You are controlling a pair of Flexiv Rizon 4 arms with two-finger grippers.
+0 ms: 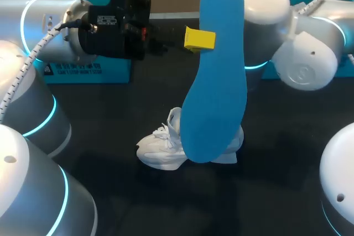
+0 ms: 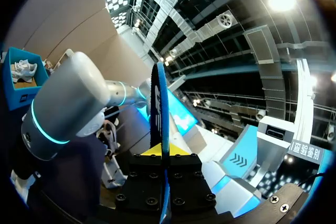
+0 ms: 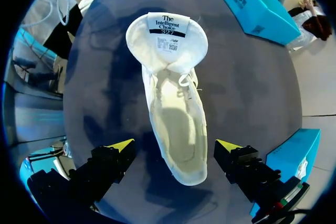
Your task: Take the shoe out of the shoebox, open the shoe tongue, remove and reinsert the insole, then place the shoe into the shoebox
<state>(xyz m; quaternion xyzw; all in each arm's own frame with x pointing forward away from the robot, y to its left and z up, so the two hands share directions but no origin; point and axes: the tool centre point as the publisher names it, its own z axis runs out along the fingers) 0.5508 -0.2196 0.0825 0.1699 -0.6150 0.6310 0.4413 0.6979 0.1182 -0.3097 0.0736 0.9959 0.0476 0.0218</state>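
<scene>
Above table (image 1: pixel 110 114), left claw (image 1: pixel 203 40) pinching flat blue insole (image 1: pixel 215 92), right claw (image 3: pixel 175 145) splayed over white shoe (image 3: pixel 176 119).

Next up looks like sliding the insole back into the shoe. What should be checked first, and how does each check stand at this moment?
1. Insole gripped: ok. The left gripper has its fingers shut on the blue insole.
2. Shoe resting sole-down on the table: ok. The white shoe has its opening facing up.
3. Tongue out of the way: ok. The tongue is folded forward.
4. Shoe interior empty: ok. Nothing shows inside.
5. Shoe steadied: not ok. The right gripper is open above the shoe, not gripping it.
6. Insole lined up with the opening: not ok. It is held roughly level in the air.
</scene>
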